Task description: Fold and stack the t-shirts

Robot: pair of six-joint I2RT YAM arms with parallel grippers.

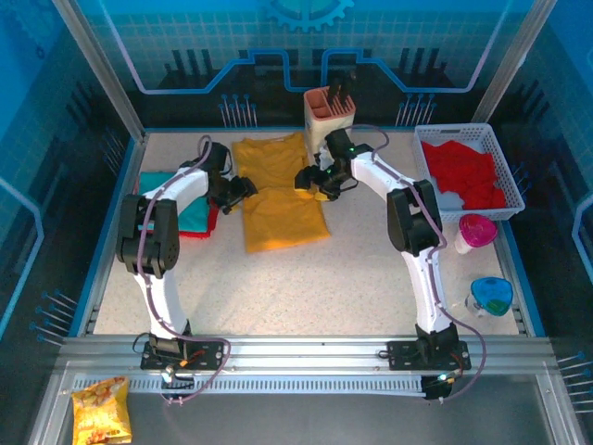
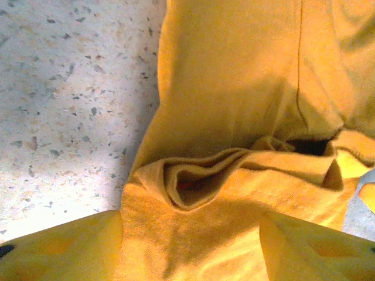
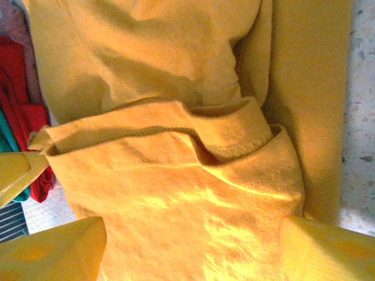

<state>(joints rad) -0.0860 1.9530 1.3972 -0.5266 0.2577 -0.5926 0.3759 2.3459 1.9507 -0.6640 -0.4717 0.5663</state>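
- Two pincers are low over the mustard-yellow t-shirt (image 1: 283,218), which lies flat on the table (image 1: 296,287). The left pincer (image 1: 243,191) is at its left edge and the right pincer (image 1: 311,182) at its right edge.
- Left pincer (image 2: 190,222): released, jaws spread wide. A rolled-over fold of the yellow shirt (image 2: 234,88) lies between the fingers (image 2: 58,249) and just ahead of them.
- Right pincer (image 3: 193,228): released too, jaws wide. A doubled layer of yellow cloth with a stitched hem sits between and just ahead of them.
- Teal t-shirt (image 1: 193,215) lies on top of a red t-shirt (image 1: 196,234), stacked on the table just left of the left pincer and partly under that arm.
- More red t-shirts (image 1: 468,171) are heaped in a white basket (image 1: 454,130), well right of the right pincer.
- Pink holder (image 1: 326,116) stands just behind the right pincer, at the yellow shirt's far corner.
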